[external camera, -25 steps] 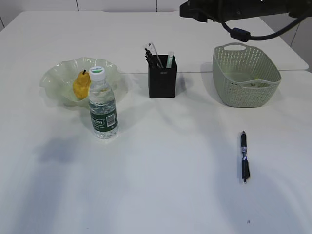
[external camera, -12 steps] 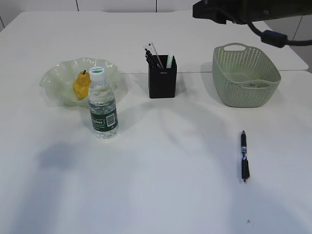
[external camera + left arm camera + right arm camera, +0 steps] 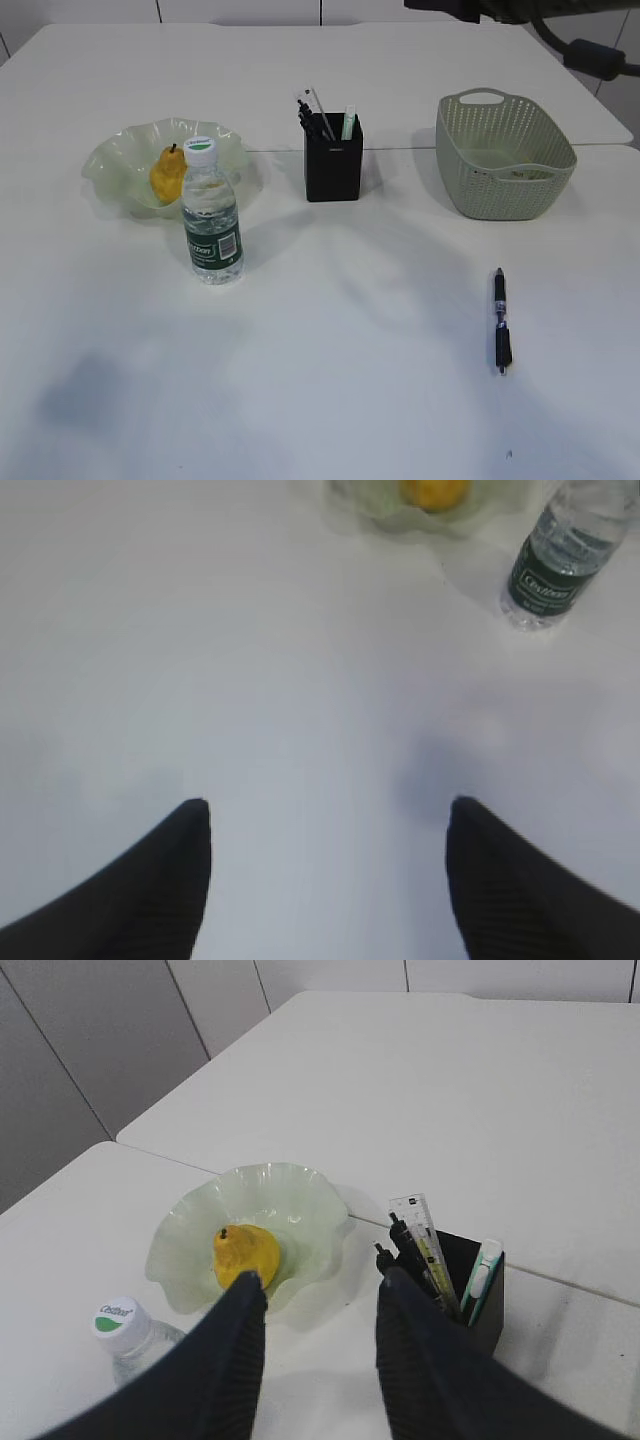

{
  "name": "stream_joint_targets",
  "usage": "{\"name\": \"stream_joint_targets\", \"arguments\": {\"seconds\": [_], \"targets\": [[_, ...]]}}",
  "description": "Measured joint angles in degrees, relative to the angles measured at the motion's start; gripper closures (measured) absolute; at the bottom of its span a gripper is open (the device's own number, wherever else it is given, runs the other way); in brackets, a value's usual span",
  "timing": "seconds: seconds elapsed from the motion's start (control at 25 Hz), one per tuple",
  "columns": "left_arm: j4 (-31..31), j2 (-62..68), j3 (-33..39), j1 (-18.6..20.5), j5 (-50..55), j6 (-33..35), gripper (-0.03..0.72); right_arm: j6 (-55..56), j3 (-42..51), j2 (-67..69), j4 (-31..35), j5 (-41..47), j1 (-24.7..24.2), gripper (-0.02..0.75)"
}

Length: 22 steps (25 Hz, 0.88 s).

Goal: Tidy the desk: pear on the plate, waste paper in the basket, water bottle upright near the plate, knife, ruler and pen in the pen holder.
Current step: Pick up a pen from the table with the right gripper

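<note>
The pear [image 3: 165, 176] lies in the ruffled pale-green plate [image 3: 115, 160] at the left of the exterior view, and the water bottle [image 3: 211, 214] stands upright just in front of the plate. At upper centre the black pen holder [image 3: 333, 165] holds the clear ruler [image 3: 314, 102] and several pens. The sage-green basket [image 3: 503, 155] sits at upper right. One dark pen [image 3: 500, 320] lies loose on the white table [image 3: 340, 330] at lower right. The left claw [image 3: 328, 825] hangs open and empty above bare table. The right claw [image 3: 320, 1290] is partly open, holding nothing, high above plate and pen holder.
</note>
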Motion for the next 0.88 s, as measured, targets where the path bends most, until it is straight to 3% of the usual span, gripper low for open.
{"name": "stream_joint_targets", "arguments": {"seconds": [0.88], "targets": [[1.33,-1.95,0.25,0.0,-0.36,0.1,0.167,0.05,0.0,-0.42,0.0,-0.57,0.0,0.452]]}}
